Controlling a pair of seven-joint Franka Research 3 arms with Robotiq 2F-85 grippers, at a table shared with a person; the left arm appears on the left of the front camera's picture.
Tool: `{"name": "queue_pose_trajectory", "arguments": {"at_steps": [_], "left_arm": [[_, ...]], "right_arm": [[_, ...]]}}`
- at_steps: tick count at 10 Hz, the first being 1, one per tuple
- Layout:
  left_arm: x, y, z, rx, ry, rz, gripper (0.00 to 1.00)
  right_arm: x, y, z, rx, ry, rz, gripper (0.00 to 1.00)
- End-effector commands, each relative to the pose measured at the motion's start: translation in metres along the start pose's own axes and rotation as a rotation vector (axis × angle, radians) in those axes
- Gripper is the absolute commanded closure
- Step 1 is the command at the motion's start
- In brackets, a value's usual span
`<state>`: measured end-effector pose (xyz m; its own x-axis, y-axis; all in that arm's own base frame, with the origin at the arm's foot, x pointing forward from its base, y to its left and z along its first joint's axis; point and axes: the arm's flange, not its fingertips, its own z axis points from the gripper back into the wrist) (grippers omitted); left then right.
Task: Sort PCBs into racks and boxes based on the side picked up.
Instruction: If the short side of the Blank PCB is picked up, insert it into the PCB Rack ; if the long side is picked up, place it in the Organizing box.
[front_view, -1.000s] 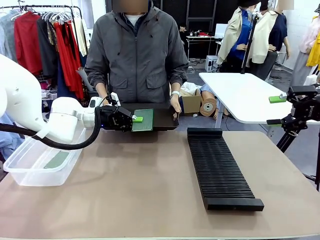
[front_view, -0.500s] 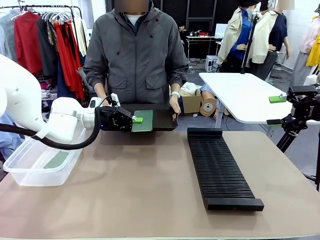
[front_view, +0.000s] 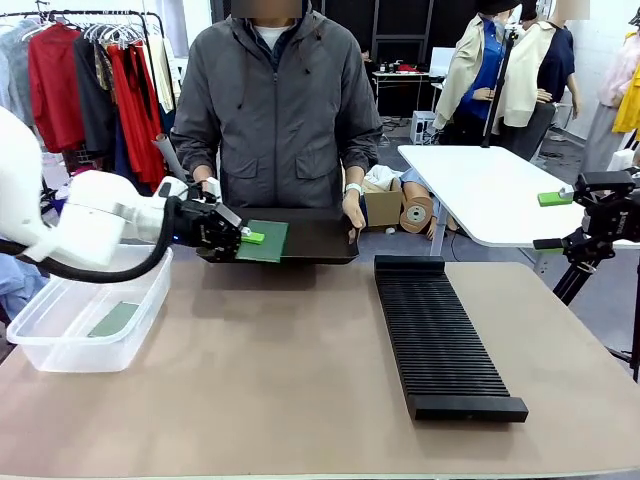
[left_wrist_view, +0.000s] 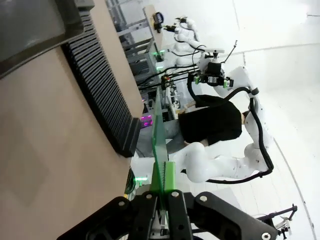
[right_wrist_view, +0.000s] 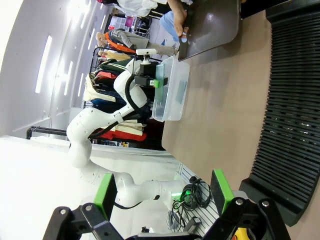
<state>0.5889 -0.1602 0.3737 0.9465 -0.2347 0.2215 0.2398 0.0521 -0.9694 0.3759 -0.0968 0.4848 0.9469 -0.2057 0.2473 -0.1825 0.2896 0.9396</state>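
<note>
My left gripper (front_view: 243, 237) is shut on the edge of a dark green PCB (front_view: 268, 243), holding it over the left end of the shallow black tray (front_view: 320, 243) that a person holds with both hands at the table's far edge. In the left wrist view the PCB (left_wrist_view: 159, 135) stands edge-on between the closed fingers of my left gripper (left_wrist_view: 164, 192). The long black rack (front_view: 440, 335) lies right of centre. The clear box (front_view: 60, 345) at the left holds another PCB (front_view: 113, 320). My right gripper (front_view: 552, 220) hangs open off the table's right side; in the right wrist view its green fingertips (right_wrist_view: 219, 186) stand wide apart.
The person stands at the far side behind the tray. A white table (front_view: 480, 190) and a cardboard box (front_view: 383, 207) lie beyond the table's far right. In the right wrist view the rack (right_wrist_view: 295, 100) and the clear box (right_wrist_view: 172, 92) show on the brown tabletop (right_wrist_view: 225, 100).
My left gripper has drawn back to the left with the PCB, which now is tilted over the tray's left end. The right arm has not moved.
</note>
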Motion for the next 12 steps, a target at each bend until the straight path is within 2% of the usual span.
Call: {"name": "queue_pose_trajectory", "arguments": {"at_steps": [1, 4, 6, 7, 10, 12], "left_arm": [[-0.019, -0.024, 0.026, 0.107, 0.027, 0.08, 1.0], [-0.034, -0.055, 0.078, 0.278, 0.006, 0.155, 1.0], [-0.039, -0.065, 0.115, 0.45, 0.02, 0.237, 1.0], [-0.04, -0.068, 0.13, 0.505, -0.007, 0.259, 1.0], [-0.047, -0.069, 0.165, 0.701, 0.043, 0.312, 1.0], [-0.048, -0.077, 0.184, 0.797, 0.081, 0.292, 1.0]], "right_arm": [[-0.001, 0.002, -0.001, 0.011, -0.018, 0.004, 0.0], [-0.001, 0.002, -0.001, 0.011, -0.018, 0.004, 0.0], [-0.001, 0.002, -0.001, 0.011, -0.018, 0.004, 0.0], [-0.001, 0.002, -0.001, 0.011, -0.018, 0.004, 0.0], [-0.001, 0.002, -0.001, 0.011, -0.018, 0.004, 0.0], [-0.001, 0.002, -0.001, 0.011, -0.018, 0.004, 0.0]]}}
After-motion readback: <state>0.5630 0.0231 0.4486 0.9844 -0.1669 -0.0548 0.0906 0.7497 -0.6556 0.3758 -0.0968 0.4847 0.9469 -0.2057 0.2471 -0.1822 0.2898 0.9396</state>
